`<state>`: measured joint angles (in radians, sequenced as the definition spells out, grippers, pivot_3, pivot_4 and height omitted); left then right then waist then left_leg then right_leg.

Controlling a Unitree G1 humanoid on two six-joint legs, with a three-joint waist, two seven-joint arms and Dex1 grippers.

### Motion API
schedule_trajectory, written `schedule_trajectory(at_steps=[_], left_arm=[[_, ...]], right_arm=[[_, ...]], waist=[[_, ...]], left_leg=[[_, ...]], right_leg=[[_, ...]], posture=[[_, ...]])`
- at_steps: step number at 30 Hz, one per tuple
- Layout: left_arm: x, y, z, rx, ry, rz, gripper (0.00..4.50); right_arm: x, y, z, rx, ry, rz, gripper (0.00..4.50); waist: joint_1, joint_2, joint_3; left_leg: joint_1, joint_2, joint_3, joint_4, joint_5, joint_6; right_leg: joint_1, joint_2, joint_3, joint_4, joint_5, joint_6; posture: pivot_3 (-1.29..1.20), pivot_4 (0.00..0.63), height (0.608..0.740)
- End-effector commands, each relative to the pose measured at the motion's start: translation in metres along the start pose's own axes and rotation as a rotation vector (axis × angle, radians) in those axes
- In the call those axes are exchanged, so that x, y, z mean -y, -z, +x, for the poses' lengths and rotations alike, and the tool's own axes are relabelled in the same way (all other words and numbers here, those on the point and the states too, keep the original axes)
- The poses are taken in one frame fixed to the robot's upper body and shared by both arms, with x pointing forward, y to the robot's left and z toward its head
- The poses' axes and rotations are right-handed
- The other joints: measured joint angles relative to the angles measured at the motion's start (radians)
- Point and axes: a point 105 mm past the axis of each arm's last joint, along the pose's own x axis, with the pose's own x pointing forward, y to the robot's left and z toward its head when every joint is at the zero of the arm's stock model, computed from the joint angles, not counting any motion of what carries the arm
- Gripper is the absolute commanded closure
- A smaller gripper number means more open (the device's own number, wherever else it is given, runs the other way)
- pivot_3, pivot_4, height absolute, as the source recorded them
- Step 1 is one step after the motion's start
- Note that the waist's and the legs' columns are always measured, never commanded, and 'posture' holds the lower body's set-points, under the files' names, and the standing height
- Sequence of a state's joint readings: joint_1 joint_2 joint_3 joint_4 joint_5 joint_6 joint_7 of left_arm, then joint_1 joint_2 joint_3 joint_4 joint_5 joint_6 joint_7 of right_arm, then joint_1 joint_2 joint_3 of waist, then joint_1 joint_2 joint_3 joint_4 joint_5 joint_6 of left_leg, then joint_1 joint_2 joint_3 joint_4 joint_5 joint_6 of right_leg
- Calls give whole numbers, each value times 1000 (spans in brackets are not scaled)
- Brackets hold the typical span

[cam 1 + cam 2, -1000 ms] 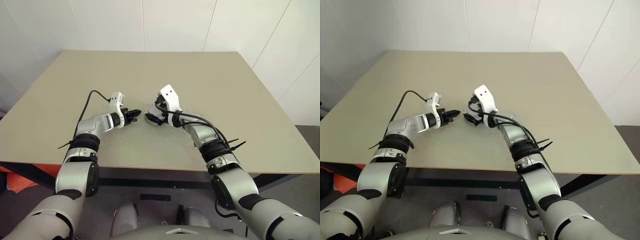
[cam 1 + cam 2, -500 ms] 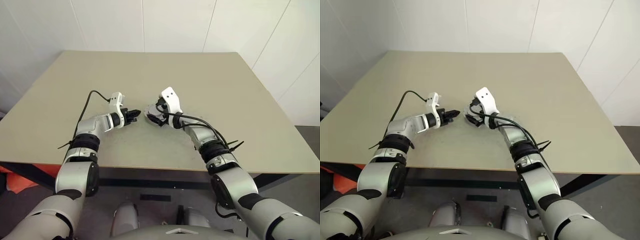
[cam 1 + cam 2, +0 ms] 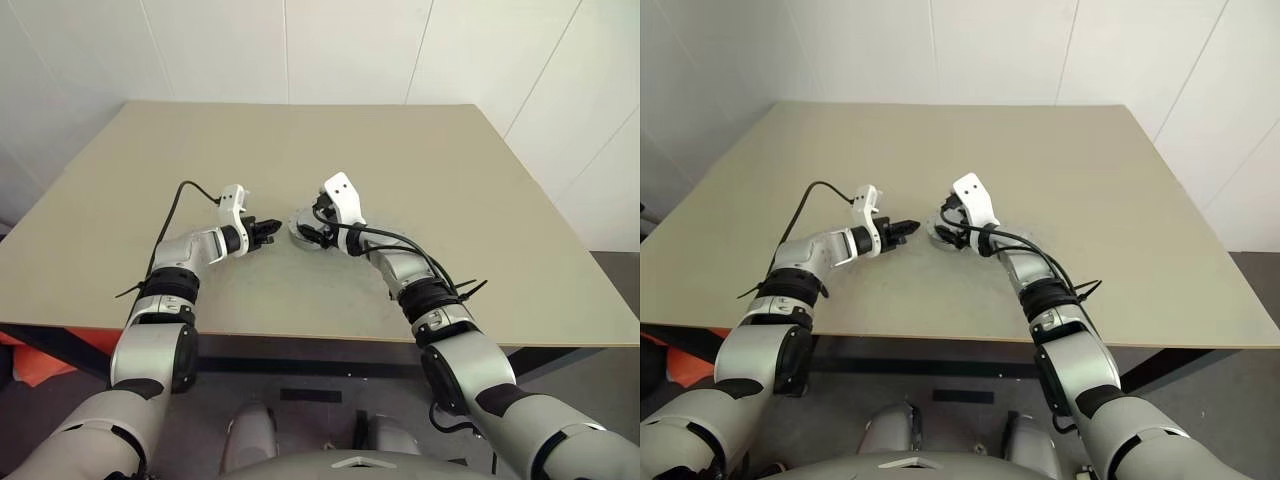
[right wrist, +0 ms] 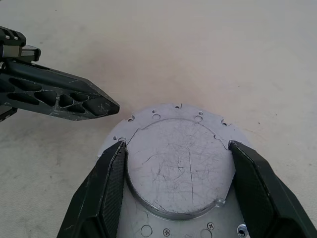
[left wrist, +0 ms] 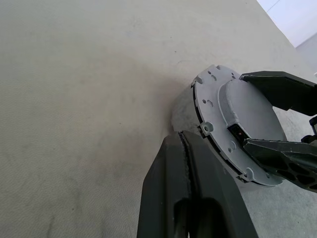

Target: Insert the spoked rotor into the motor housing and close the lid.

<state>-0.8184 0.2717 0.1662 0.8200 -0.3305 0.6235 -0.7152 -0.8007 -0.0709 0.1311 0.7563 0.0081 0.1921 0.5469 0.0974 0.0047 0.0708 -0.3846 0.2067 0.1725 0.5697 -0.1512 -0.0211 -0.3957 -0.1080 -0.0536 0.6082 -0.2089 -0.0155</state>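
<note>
The motor housing [image 4: 179, 171] is a short round silver body on the table, with the lid on top: a holed flange plate [image 4: 166, 113] with a raised scratched disc. My right gripper [image 4: 177, 145] reaches over it from the right, one black finger [image 4: 106, 188] pressed against each side of the raised disc. My left gripper [image 5: 182, 136] is shut and empty, its tip close beside the flange's edge [image 5: 204, 111]; I cannot tell whether it touches. Both grippers meet near the table's middle [image 3: 288, 231]. The spoked rotor is out of view.
The beige table [image 3: 420, 160] stretches wide around both hands. White wall panels stand behind its far edge. A black cable [image 3: 185, 190] loops off my left wrist, and another runs along my right forearm [image 3: 400, 240].
The right gripper's fingers have closed in onto the lid's raised disc. The left gripper has stayed shut in the same place.
</note>
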Motion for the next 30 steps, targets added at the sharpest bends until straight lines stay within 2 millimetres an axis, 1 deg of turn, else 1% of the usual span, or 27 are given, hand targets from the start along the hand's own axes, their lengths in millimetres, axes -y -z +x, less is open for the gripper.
schedule_trajectory(at_steps=[1, 6, 11, 18, 23, 30], left_arm=[[4, -13, -1, 32, 13, 23, 4500], [4, -13, 0, 32, 14, 23, 4500], [5, -14, 0, 32, 16, 23, 4500], [7, -13, 1, 29, 23, 25, 4500], [7, -13, 2, 29, 21, 24, 4500], [8, -10, 3, 27, 23, 21, 4500]], right_arm=[[1, 0, -1, -6, -4, -7, 1349], [-1, 4, -4, -25, -35, -38, 1349], [2, 6, -7, -32, -32, -44, 1349], [3, 8, -5, -42, -12, -38, 1349], [6, 8, -4, -59, 6, -98, 1349], [6, 6, -3, -61, 14, -126, 1349]], waist=[[0, 0, 0], [1, 0, 0], [1, 0, 0], [2, 0, 0], [2, 0, 0], [2, 0, 0]], left_leg=[[0, 0, 0, 0, 0, 0], [0, 0, 0, 0, 0, 0], [0, 0, 0, -1, 0, 0], [0, 0, 0, -1, 0, 0], [0, 0, 0, -1, 0, 0], [1, 0, 0, -1, 0, 0]], right_leg=[[0, 0, 0, 0, 0, 0], [0, 0, 0, 0, 0, 0], [0, 0, 0, -1, 0, 0], [0, 0, 0, -1, 0, 0], [0, 0, 0, -1, 0, 0], [0, 0, 0, 0, 0, 0]], posture=[[0, 0, 740], [0, 0, 740], [0, 0, 740], [0, 0, 740], [0, 0, 740], [0, 0, 740]])
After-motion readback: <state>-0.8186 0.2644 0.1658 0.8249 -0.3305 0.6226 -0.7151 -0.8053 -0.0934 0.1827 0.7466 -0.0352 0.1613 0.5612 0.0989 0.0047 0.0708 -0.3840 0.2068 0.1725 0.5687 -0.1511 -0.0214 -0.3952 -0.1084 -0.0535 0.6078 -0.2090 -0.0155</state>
